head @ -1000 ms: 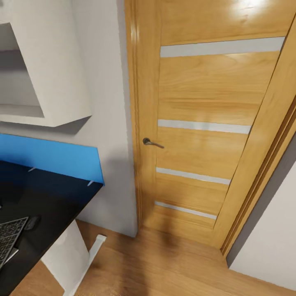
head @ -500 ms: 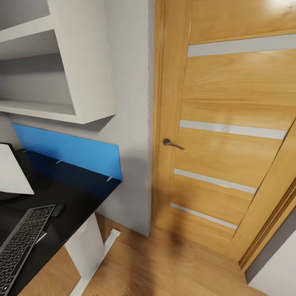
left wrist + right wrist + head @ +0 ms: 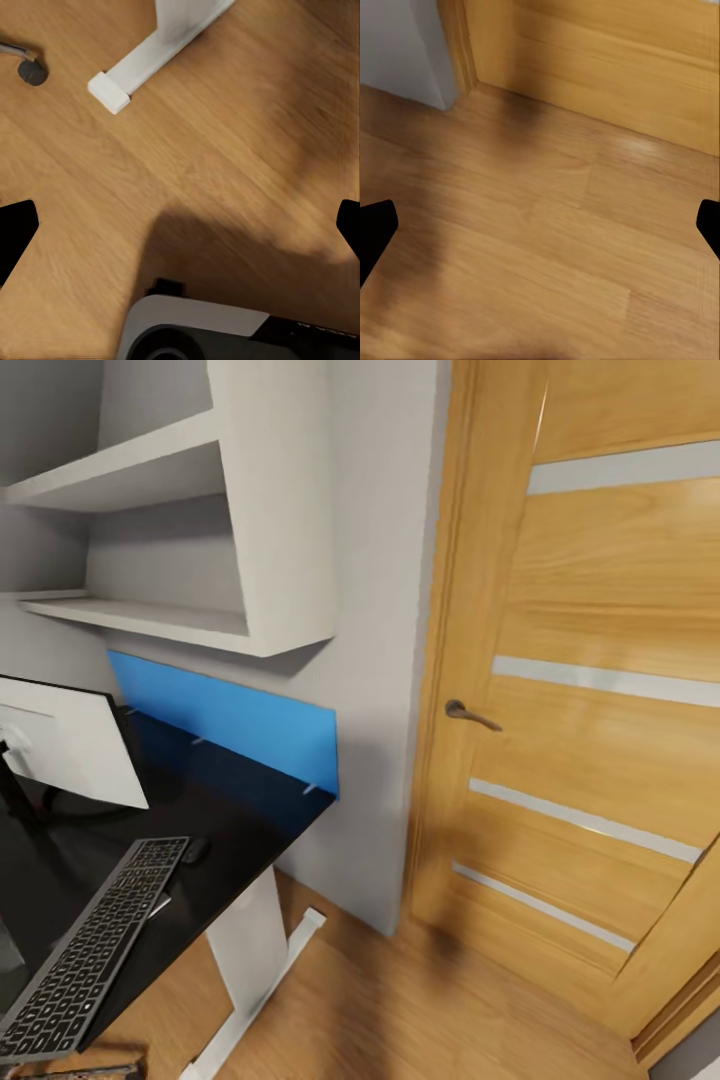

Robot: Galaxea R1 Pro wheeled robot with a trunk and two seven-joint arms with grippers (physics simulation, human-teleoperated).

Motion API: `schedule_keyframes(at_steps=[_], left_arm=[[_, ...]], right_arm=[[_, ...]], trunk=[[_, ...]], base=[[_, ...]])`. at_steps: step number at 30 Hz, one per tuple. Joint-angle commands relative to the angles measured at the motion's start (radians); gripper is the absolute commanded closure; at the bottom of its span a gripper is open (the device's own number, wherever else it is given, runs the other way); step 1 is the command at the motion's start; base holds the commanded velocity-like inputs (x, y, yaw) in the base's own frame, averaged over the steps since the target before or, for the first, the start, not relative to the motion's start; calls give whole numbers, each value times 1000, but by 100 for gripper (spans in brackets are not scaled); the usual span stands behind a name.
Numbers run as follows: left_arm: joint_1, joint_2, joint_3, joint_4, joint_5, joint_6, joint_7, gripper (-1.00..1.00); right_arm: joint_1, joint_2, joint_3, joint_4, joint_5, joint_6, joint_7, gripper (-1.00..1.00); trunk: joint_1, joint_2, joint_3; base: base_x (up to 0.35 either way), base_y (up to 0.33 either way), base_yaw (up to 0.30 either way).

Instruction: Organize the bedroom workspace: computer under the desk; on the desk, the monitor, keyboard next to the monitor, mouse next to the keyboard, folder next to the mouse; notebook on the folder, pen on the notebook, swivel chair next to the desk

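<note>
1. Compared with the two earlier head pictures, the whole view is shifted: the wooden door point(image 3: 600, 690) now sits further to the right of the frame, and more of the desk point(image 3: 240, 830) is taken in at the lower left. This is read as a turn of the camera, not a move of the things.
2. The monitor point(image 3: 70, 745), already partly in view just before, is now seen at the left edge, standing on the desk. The keyboard point(image 3: 95, 945) lies just in front of it, with a small dark mouse point(image 3: 195, 849) beside its far end.
3. Those placements are judged done; folder, notebook and pen remain to be dealt with.
4. The white wall shelves point(image 3: 190, 560) at upper left are seen to hold nothing.
5. The left gripper point(image 3: 180, 229) and right gripper point(image 3: 540, 229) are spread wide over bare floor point(image 3: 547, 247), grasping nothing.
</note>
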State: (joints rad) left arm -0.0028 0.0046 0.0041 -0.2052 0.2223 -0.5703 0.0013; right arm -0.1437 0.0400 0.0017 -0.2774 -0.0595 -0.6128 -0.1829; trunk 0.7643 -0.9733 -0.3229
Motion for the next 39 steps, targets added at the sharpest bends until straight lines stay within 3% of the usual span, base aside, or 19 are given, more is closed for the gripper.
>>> schedule_keyframes(at_steps=[1, 14, 28, 32, 35, 37, 39], left_arm=[[0, 0, 0, 0, 2, -2, 0, -100], [0, 0, 0, 0, 2, -3, 0, -100], [0, 3, 0, 0, 8, -2, 2, -100], [0, 4, 0, 0, 44, -2, 2, -100], [0, 5, 0, -2, 87, -2, 1, -100], [0, 17, 0, -5, 139, -3, 0, -100], [0, 23, 0, -6, 162, -4, 0, -100]], right_arm=[[0, 1, 1, 1, -6, -4, 0, -100], [0, 0, 2, 1, -4, -4, -1, -100], [0, -3, 1, 4, -3, -2, -1, -100], [0, -3, 1, 19, -3, -2, -1, -100], [0, -3, 1, 27, -3, -2, -1, -100], [0, -3, 1, 31, -3, 0, -1, -100], [0, -4, 1, 33, -4, 3, 0, -100]], trunk=[[0, -1, -1], [0, -1, -1], [0, -1, -1], [0, -1, -1], [0, -1, -1], [0, -1, -1], [0, -1, -1]], base=[[0, 0, 289], [-29, 0, 289], [-309, 0, 289], [-333, 0, 289], [-333, 0, 289], [-333, 0, 289], [-327, 0, 289]])
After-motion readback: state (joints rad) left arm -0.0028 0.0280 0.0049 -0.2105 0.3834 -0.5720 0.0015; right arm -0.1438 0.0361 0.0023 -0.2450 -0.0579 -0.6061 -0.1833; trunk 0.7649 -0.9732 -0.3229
